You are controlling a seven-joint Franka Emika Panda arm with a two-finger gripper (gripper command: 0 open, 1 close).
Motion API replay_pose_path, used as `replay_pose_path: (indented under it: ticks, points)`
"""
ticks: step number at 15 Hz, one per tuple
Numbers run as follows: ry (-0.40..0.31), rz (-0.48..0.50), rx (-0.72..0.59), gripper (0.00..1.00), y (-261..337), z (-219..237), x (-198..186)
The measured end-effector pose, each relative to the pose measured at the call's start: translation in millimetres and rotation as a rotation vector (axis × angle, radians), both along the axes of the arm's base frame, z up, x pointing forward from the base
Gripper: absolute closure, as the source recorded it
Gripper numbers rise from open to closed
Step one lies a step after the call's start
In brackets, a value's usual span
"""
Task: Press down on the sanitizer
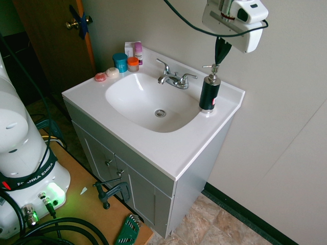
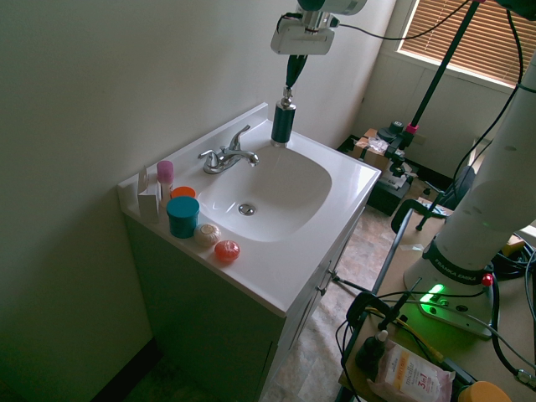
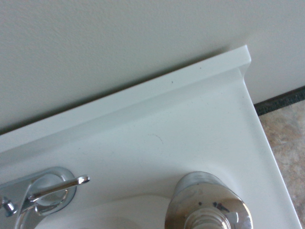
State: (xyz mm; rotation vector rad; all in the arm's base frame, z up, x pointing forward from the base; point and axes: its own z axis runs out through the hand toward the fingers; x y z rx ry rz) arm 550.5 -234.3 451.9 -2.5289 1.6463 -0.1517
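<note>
One white sink vanity (image 1: 153, 148) stood against the wall, its single basin (image 1: 148, 102) holding nothing but the drain (image 1: 160, 113). One chrome faucet (image 1: 172, 77) sat behind the basin.

One sanitizer (image 1: 209, 91), a black pump bottle with a silver head, stood upright on the counter's back corner, beside the basin rim and well apart from the faucet. One gripper (image 1: 220, 57) hung straight above it, pointing down, its dark fingers pressed together with nothing between them; the tips sat just over the pump head, and contact could not be made out. In the wrist view the silver pump head (image 3: 208, 202) showed from above.

At the counter's other back corner were six small items: one white box, one teal jar (image 1: 120, 62), one pink-capped white bottle (image 1: 138, 52), one orange-lidded jar (image 1: 133, 63), one cream round piece (image 1: 112, 72) and one pink round piece (image 1: 100, 77). What the jars held could not be seen.
</note>
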Motion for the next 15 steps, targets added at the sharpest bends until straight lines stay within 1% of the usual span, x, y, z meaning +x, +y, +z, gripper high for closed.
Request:
replay_pose_path:
  ticks: [1, 4, 6, 9, 11, 15]
  points:
    - [-0.007, 0.016, 0.006, 0.00, 4.0, 11.6, -6.6]
    - [-0.020, 0.085, 0.017, 0.00, 32.1, 37.1, -36.7]
    - [-0.004, 0.138, 0.008, 0.00, 56.7, 35.7, -54.4]
    - [0.031, 0.195, -0.011, 0.00, 85.5, 10.8, -70.2]
    - [0.046, 0.206, -0.013, 0.00, 92.3, -6.6, -75.3]
    - [0.074, 0.237, -0.016, 0.00, 109.9, -24.9, -79.4]
